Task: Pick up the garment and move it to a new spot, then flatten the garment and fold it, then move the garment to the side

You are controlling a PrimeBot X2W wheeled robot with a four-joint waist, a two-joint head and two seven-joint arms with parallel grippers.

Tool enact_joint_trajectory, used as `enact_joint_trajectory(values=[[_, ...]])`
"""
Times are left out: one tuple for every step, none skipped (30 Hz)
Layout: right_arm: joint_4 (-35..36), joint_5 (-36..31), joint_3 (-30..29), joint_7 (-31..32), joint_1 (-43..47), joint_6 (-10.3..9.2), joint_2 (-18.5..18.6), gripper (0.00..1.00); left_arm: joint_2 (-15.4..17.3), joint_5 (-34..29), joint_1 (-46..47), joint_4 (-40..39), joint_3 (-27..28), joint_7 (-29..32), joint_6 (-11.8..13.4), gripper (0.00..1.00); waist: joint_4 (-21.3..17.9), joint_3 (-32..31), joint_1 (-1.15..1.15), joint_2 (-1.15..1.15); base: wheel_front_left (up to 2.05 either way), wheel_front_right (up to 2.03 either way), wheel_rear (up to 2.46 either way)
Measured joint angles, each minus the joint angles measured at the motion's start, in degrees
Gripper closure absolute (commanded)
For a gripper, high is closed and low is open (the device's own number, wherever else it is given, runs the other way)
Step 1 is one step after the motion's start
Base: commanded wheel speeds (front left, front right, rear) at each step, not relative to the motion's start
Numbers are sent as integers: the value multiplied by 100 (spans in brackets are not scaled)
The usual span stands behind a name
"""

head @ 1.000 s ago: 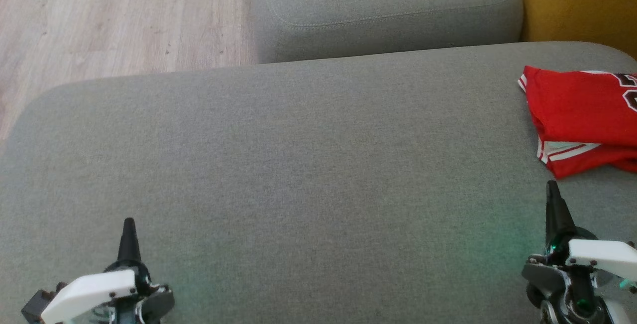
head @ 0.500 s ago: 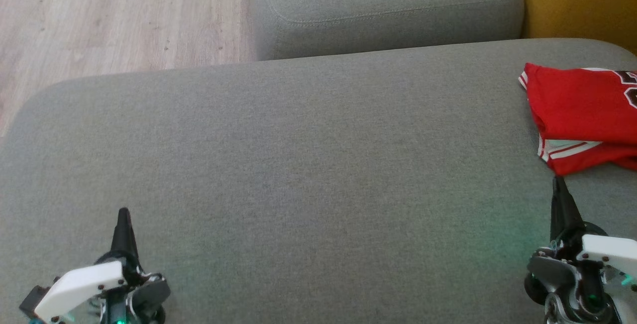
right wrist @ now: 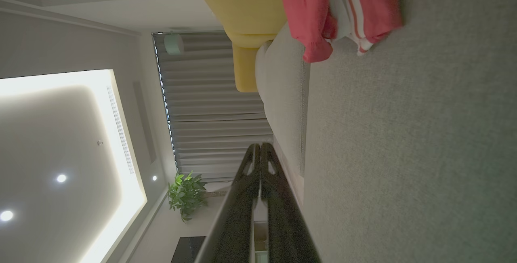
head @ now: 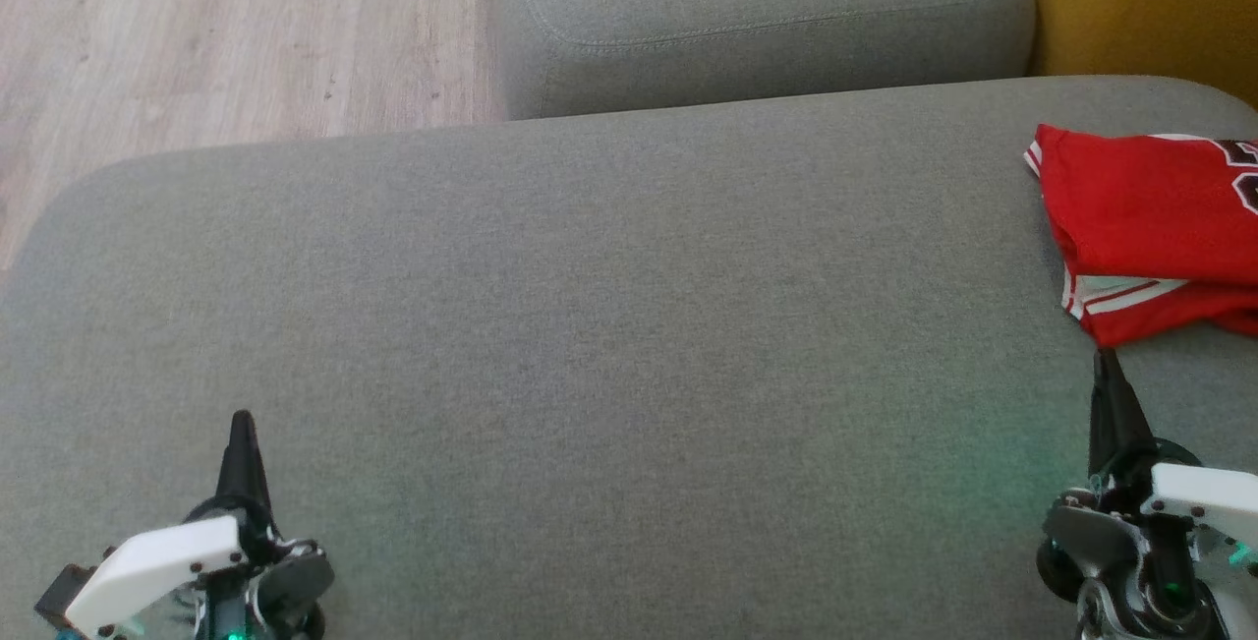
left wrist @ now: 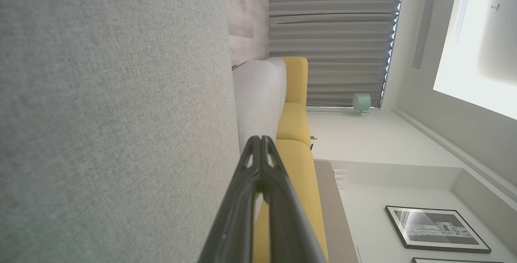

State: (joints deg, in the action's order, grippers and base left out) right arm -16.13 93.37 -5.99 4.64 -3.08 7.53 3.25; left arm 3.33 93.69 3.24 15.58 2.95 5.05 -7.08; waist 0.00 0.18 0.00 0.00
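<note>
**Head view, with both wrist views.** The garment (head: 1150, 227), red with white trim, lies in loose layers at 3 o'clock on the grey seat (head: 629, 325), and the frame edge cuts off part of it. In the right wrist view the garment (right wrist: 343, 8) sits at 1 o'clock, well ahead of the fingertips. The left gripper (head: 242, 429) rests at 7 o'clock and the right gripper (head: 1108, 370) at 4 o'clock. Each has its fingers pressed together and carries nothing, as both wrist views confirm (left gripper (left wrist: 260, 142), right gripper (right wrist: 258, 148)).

**Change.** Over the last second the right gripper has edged toward 3 o'clock. Its tip now stands just below the garment's near corner, close to it but apart from it. The left gripper has slid slightly toward 11 o'clock. The whole head view also shifted a little, which is camera motion and not movement of the seat. Over the last half second nothing has visibly moved.

**Reading.** Both arms appear to have settled. The garment is at the seat's side and untouched. The pictures do not show whether this is the approach before the first pick or the rest after the last placement. Any grasp would first require the right gripper's fingers to part.
</note>
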Motion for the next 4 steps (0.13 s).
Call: enact_joint_trajectory(values=[[0,0,-1,0,0,0,0,100,0,0,0,0,3,0,0,100,0,0,0,0,0,0,0],[0,0,-2,0,0,0,0,100,-1,0,0,0,5,0,0,100,0,0,0,0,0,0,0],[0,0,-3,0,0,0,0,100,-1,0,0,0,9,0,0,100,0,0,0,0,0,0,0],[0,0,-4,1,0,0,-1,100,-2,0,0,0,12,0,0,100,0,0,0,0,0,0,0]])
